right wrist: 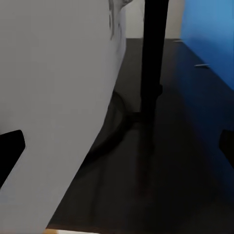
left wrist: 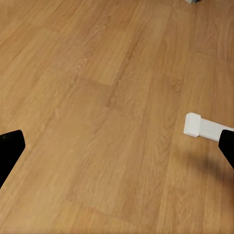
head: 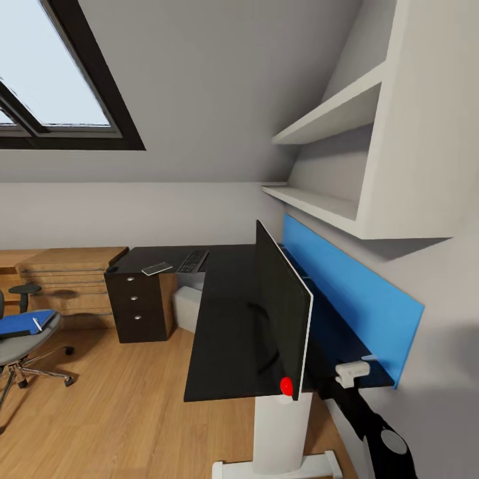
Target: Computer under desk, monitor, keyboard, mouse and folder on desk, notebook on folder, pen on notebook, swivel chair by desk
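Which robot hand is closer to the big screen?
The right. The right gripper is just behind the monitor, over the desk. The left gripper hangs above bare floor.

Black desk point(head: 226, 313), black-fronted monitor point(head: 279, 313) — blue folder point(head: 23, 324), blue wall panel point(head: 352, 293), light wood floor point(left wrist: 107, 97).

Legible text: none.
Small dark marks on the monitor point(right wrist: 58, 97) back, possibly lettering, too blurred to read.

Monitor point(head: 283, 313) blocks desk point(head: 223, 319) middle; narrow gap before blue panel point(head: 352, 293)
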Controlling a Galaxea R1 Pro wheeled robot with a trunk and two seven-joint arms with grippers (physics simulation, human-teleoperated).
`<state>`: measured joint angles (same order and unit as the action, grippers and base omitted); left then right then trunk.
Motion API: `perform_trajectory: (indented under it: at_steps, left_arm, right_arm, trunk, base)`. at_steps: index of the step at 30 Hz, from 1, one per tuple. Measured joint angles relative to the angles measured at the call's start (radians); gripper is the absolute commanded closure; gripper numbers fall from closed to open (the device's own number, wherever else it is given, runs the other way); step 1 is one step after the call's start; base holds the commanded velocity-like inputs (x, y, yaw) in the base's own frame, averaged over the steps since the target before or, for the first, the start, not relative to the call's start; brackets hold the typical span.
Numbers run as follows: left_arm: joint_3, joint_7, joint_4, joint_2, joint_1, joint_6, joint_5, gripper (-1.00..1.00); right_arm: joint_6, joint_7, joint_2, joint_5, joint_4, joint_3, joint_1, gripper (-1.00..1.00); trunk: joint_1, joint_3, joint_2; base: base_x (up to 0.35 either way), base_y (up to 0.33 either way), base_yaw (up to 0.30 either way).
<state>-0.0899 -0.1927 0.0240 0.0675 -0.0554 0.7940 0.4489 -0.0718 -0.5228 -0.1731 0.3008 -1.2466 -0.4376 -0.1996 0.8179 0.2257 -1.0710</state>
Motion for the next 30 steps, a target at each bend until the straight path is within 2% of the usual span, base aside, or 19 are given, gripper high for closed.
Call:
perform_trajectory:
  at_steps: [21,30]
  left_arm:
    - [0.000,0.000,0.000,0.000,0.000,-0.001,-0.001,-1.00]
    - [0.000,-0.001,0.000,0.000,0.000,0.000,-0.001,-1.00]
  right_arm:
    - [-0.002,-0.001,0.000,0.002,0.005,-0.001,0.000,-1.00]
    - [-0.003,0.000,0.000,0.000,0.006,-0.024,0.000,-1.00]
  trunk:
    - [0.000,0.000,0.000]
    - [0.001,0.000,0.000]
  base:
    - [-0.003,0.000,0.000]
    - [-0.246,0.001,0.000]
